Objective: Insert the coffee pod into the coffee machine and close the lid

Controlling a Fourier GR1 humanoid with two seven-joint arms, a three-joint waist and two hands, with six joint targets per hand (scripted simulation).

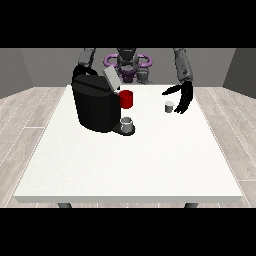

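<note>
Frontally: black coffee machine (95,106) on white table (130,160) at view's left, grey lid (111,77) raised and tilted, red part (126,99) at its front, grey cup (128,125) on its base below. Small grey coffee pod (169,106) upright on table, right of machine, apart from it. Hand at view's right (182,97) just beside pod, fingers spread and hanging down, holding nothing; other hand hidden behind machine, state not discernible.

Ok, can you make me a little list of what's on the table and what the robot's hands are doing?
table: white
coffee machine: black, at the view's left, lid up
red part: on the machine's front
cup: grey, on the machine's tray
coffee pod: small, pale, standing on the table
hand at the view's right: beside the pod, fingers spread
other hand: hidden behind the machine
</note>
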